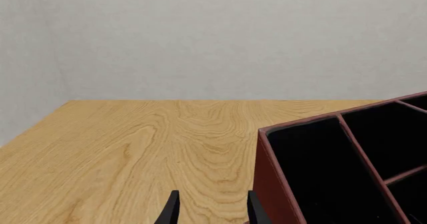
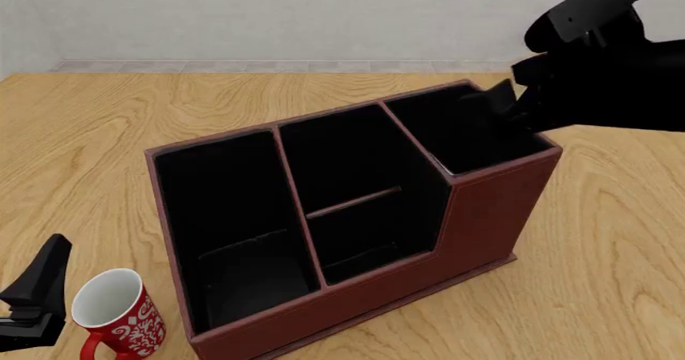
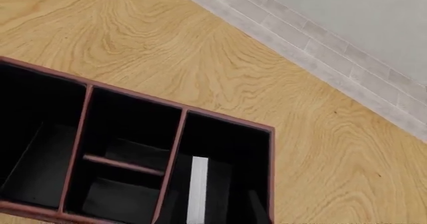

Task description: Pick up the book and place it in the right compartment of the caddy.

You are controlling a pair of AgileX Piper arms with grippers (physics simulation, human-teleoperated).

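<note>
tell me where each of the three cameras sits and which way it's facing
Front view: fixed above the arms' side, looking forward and down at the caddy and red mug; right arm over the right compartment, left gripper near the mug.
Left wrist view: low beside the caddy's end wall, facing across the table; fingertips show.
Right wrist view: above, looking down into the right compartment at the book; fingertips show.
All share the caddy.

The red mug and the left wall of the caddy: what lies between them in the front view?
Nothing: in the front view only a narrow strip of bare wooden table shows between the red mug and the caddy; they do not touch.
</note>
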